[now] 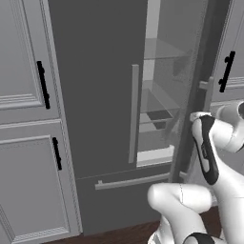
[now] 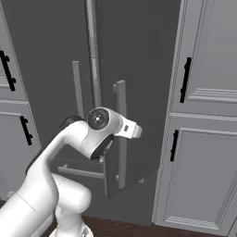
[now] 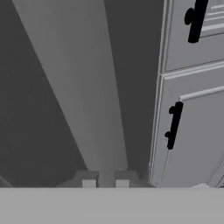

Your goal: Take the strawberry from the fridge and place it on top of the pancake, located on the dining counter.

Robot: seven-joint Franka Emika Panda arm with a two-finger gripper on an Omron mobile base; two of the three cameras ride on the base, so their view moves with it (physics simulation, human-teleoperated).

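The gripper (image 3: pixel 105 183) sat closed on the bar handle (image 3: pixel 83 87) of the fridge's right door. In the hand view its two fingertips (image 3: pixel 89 183) rose at the bottom with the base of the pale bar between them, and the bar ran up and away to the upper left across the dark door face. Just right of the bar, past a strip of dark door, stood the light grey cabinet (image 3: pixel 192 131) with two black handles, one above the other.

From the right base view the arm (image 2: pixel 51 176) rose from the lower left, its wrist (image 2: pixel 99 122) level with the middle of that same handle (image 2: pixel 121 134), and the hand reached to the bar. The right door (image 2: pixel 139 92) stood swung partly out, its lower edge clear of the fridge front. Beyond it hung the left door's handle (image 2: pixel 76 88), and the drawer's horizontal bar (image 2: pixel 81 172) showed low behind the arm.

From the left base view the arm (image 1: pixel 209 152) stood at the lower right, against the edge of the open door (image 1: pixel 190 95). Through the gap between the doors the fridge (image 1: pixel 90 86) showed its pale interior (image 1: pixel 159 114), with clear shelves (image 1: pixel 157 126) stacked one above another. The strawberry could not be made out among them. Farther left stood the panelled cabinet (image 1: pixel 24 71) with black handles (image 1: pixel 43 85).
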